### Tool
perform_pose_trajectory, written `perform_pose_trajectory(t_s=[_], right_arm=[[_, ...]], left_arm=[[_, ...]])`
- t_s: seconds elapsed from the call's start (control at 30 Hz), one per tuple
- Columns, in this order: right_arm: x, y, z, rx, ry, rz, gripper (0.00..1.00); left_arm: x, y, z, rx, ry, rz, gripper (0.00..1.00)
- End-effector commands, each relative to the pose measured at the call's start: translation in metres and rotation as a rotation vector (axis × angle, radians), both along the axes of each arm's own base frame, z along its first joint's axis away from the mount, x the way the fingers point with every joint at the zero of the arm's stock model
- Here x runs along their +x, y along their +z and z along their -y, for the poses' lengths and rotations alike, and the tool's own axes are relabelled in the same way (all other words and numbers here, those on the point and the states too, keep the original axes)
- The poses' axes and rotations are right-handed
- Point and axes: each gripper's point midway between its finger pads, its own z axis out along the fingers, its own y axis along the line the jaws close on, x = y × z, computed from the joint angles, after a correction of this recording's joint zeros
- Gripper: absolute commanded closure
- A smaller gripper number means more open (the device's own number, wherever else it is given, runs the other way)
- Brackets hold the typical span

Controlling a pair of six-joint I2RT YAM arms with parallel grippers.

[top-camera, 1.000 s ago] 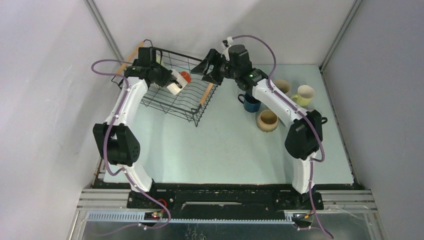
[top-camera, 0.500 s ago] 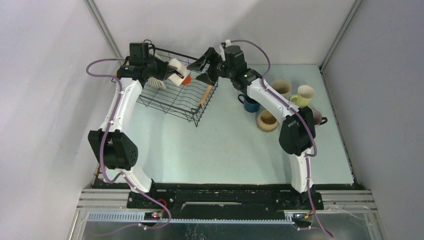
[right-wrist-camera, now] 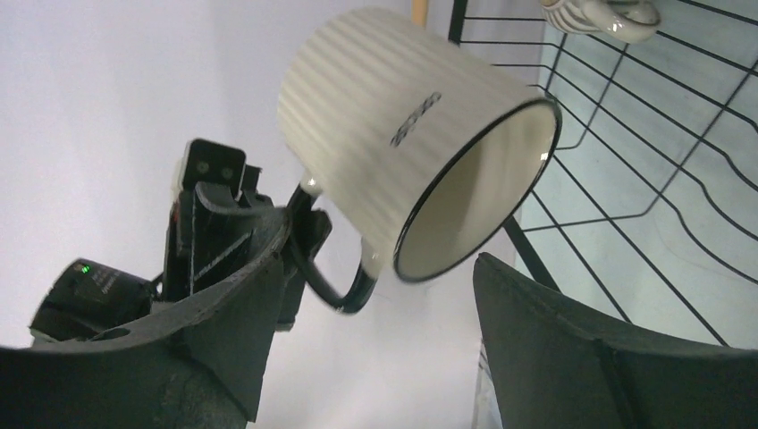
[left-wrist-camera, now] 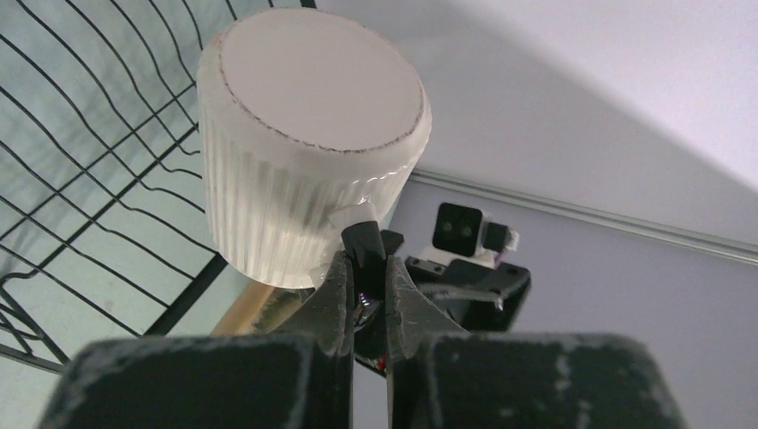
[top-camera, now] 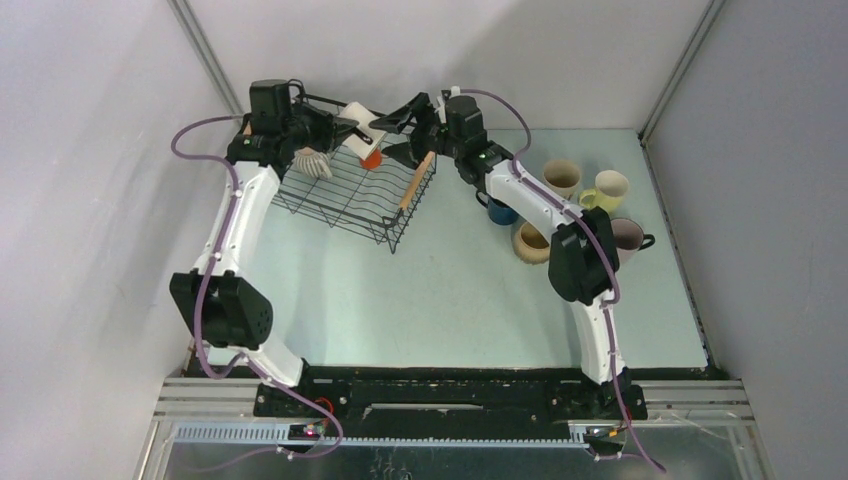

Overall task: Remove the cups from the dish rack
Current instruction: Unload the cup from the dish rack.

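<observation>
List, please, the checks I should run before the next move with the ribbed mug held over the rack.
1. Hold on the mug: the left gripper is shut on the handle of the ribbed mug. Ok.
2. Mug free of the dish rack: it hangs above the far rim, touching no wires. Ok.
3. Receiving jaws: the right gripper is open, with a finger on either side of the mug's mouth. Ok.
4. Second grip made: neither right finger touches the mug yet. Not ok.
5. Set-down room: there is bare table beside the unloaded cups. Ok.
6. Rack emptied: the orange cup is still inside. Not ok.
</observation>
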Motion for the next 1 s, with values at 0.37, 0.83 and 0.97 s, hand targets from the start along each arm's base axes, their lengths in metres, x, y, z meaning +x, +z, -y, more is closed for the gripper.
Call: perform_pose_trajectory(t_s=[0.37,0.83,0.97], right_arm=[[0.031,0.051,0.006,0.281,-0.039,0.017,0.29],[0.017,0.089,0.018,0.408,0.007,0.057,1.0],[0.007,0.102,0.024,0.414,0.01,0.088,1.0]], left_arm=[[-0.037,0.07,0.023,-0.143,-0.106,0.231,1.0],[-0.06,0.081,0.042,-0.221,-0.174,0.263,1.0],[-0.069,0.085,0.045,-0.227,-0.206,0.275,0.93]])
